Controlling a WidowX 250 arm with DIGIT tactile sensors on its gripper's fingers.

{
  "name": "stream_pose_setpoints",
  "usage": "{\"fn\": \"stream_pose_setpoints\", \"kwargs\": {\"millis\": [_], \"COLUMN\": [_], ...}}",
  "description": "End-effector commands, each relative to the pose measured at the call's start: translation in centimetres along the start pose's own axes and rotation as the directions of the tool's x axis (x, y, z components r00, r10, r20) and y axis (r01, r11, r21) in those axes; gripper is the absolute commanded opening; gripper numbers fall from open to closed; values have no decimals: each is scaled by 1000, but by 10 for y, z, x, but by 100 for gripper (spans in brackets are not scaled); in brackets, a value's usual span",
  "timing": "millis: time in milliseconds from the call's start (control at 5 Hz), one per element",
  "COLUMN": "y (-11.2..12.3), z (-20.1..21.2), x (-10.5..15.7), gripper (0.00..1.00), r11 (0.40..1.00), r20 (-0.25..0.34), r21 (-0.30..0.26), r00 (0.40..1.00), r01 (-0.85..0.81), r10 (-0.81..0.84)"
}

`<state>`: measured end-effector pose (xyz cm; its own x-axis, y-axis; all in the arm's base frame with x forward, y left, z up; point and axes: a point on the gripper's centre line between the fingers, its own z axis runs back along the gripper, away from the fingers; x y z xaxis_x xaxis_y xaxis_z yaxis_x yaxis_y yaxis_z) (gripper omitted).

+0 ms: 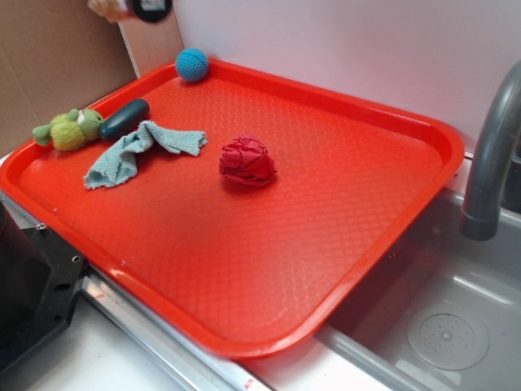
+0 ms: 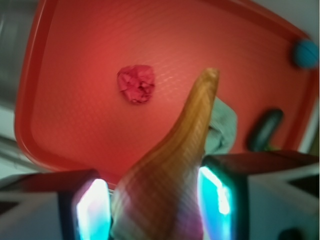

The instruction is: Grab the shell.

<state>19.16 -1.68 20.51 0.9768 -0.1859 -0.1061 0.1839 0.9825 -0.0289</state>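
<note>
Tan shell (image 2: 165, 185) sits clamped between the fingers (image 2: 217, 192), raised high above the red tray (image 2: 75, 125), tail pointing away.

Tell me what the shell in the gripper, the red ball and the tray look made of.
The shell: hard, tan, ridged bands with a slight sheen, likely real shell or moulded plastic; blur leaves it open. The red ball: wrinkled, folded, matte surface, looks like soft rubber or crumpled fabric. The tray: red plastic, fine diamond-textured surface, smooth glossy rim. The gripper holds the shell between its pads.

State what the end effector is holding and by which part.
The end effector holds the shell, gripped across its wide ridged body; the pointed tail sticks out free.
</note>
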Motion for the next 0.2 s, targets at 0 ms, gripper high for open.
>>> {"fn": "stream_pose_setpoints", "kwargs": {"millis": [0], "y": [-17], "z": [31], "x": [-36], "gripper": [0], "r11": [989], "r20": [186], "r21": [84], "r00": [977], "r01": [-119], "r10": [101]}}
